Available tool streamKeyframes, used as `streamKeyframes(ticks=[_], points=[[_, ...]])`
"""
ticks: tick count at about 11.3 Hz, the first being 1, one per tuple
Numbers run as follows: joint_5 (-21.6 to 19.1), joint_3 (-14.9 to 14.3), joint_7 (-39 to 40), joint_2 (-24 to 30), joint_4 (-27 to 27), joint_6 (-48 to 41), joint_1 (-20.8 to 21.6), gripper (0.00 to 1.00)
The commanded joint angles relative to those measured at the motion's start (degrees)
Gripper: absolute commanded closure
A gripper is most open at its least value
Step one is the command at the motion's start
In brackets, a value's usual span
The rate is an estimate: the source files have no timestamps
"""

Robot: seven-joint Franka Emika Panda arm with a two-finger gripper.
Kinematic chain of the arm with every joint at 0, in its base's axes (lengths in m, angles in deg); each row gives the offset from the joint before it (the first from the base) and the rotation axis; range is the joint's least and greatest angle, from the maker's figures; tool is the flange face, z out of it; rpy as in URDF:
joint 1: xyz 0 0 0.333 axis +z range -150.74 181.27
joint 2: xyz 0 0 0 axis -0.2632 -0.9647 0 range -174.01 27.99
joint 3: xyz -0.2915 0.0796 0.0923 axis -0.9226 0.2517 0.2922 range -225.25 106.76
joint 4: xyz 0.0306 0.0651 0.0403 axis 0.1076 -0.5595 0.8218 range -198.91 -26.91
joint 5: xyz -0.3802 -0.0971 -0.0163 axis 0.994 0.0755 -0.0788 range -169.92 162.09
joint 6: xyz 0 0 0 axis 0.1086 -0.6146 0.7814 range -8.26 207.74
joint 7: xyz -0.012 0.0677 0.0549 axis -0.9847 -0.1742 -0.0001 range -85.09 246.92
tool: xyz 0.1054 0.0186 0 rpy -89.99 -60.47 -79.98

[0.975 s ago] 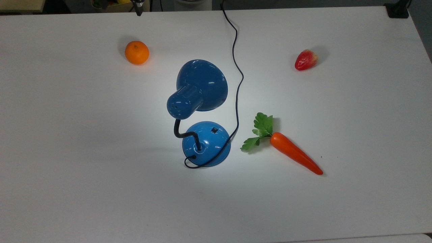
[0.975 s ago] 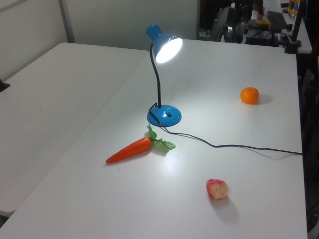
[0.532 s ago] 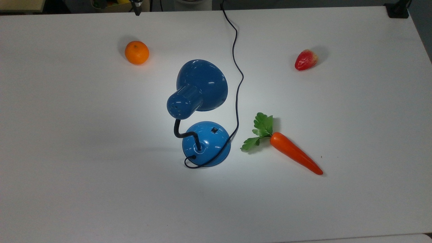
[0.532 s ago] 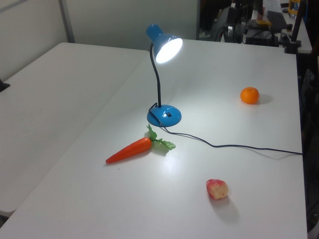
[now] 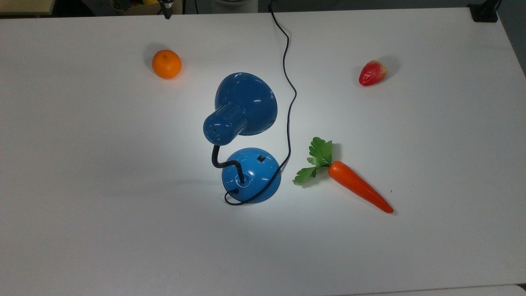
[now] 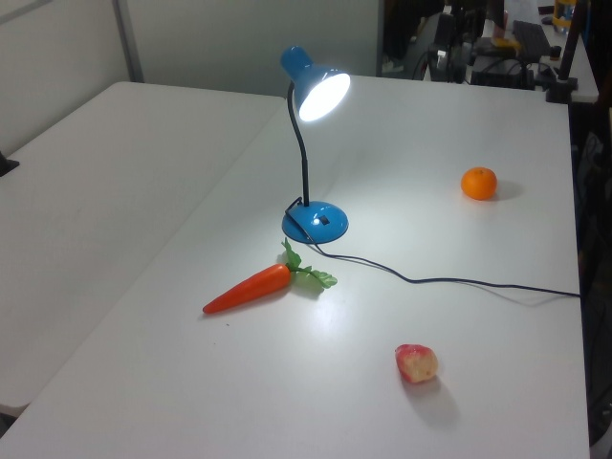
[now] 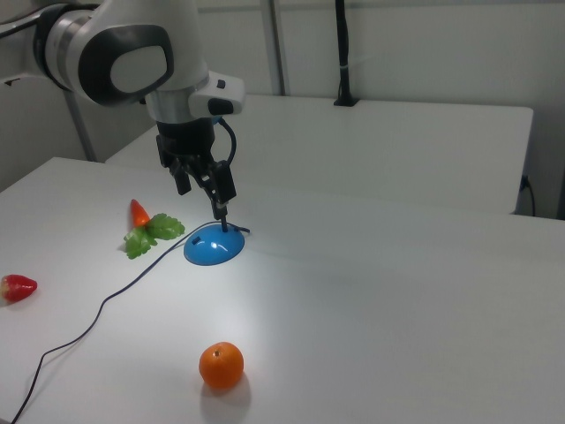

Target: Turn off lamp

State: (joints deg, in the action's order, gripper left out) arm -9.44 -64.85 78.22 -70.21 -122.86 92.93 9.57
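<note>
White worktop (image 5: 82,205), blue desk lamp (image 5: 242,111) lit at centre; task not yet begun.
Lamp shade (image 6: 320,91) glows in the left view and throws a bright pool around the domed base (image 5: 251,174), so the small black switch (image 5: 260,158) on the base is judged unpressed. All work remains: reach the switch and press it. Near the lamp lie a toy carrot (image 5: 357,185) just beside the base, an orange (image 5: 166,64) and a strawberry (image 5: 372,72) well apart from it. The right view adds the Panda arm, its gripper (image 7: 201,177) above the lamp's base; the jaws are spread. The top view exposes the switch.
</note>
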Motion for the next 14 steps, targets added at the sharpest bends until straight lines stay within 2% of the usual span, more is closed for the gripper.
streamKeyframes(ticks=[1, 4, 6, 8, 9, 13, 14], points=[[-0.6, -0.3, 0.2, -0.4, 1.2, -2.4, 0.7, 0.00], [-0.6, 0.2, 0.1, -1.9, 1.9, -1.8, 1.0, 0.00], [-0.8, 0.2, 0.1, -5.2, 6.3, -2.1, 0.9, 0.00], [-4.9, -0.3, 1.0, -5.3, 6.8, -1.7, 0.2, 0.04], [-5.6, -0.3, 1.0, -5.3, 6.9, -1.7, 0.2, 0.14], [-5.7, -0.6, 1.5, -4.1, 6.0, -3.6, 0.0, 0.81], [-5.7, -0.9, 3.6, -3.4, 5.9, -4.7, -0.5, 0.92]])
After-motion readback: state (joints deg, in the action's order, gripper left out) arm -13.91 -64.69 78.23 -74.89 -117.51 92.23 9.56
